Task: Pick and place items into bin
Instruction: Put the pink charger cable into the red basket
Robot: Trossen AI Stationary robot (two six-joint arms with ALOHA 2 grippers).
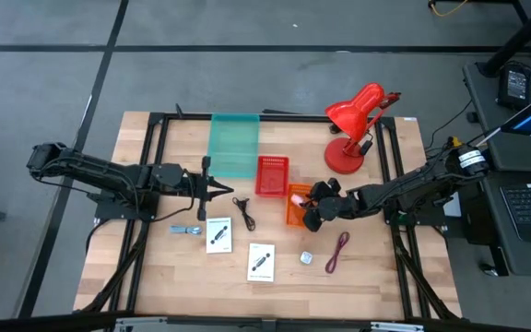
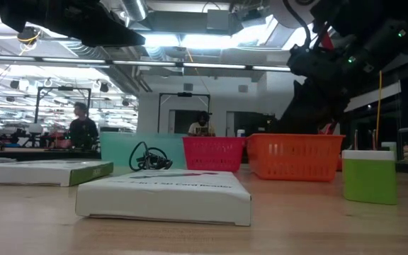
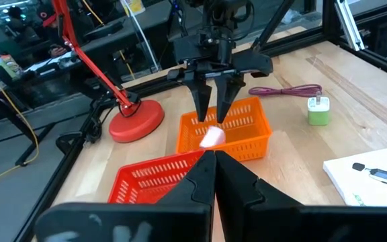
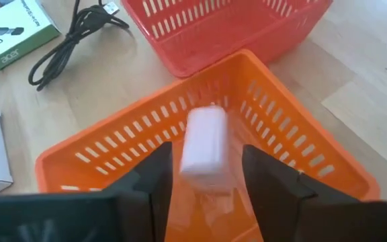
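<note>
My right gripper (image 1: 310,210) hangs open over the orange basket (image 1: 295,205), fingers pointing down. A pale pink-white block (image 4: 205,148) is between and just below the fingertips, inside the basket, with a gap on each side; it also shows in the left wrist view (image 3: 211,136). My left gripper (image 1: 221,191) is shut and empty, above the table left of the red basket (image 1: 272,175). Two flat white boxes (image 1: 218,233) (image 1: 262,261), a black cable (image 1: 243,212), a dark red cable (image 1: 337,251), a small white-green piece (image 1: 307,259) and a bluish piece (image 1: 187,230) lie on the table.
A teal bin (image 1: 234,143) stands at the far side, left of the red basket. A red desk lamp (image 1: 353,129) stands at the far right. A black frame runs along the table's edges. People show in the room beyond the table.
</note>
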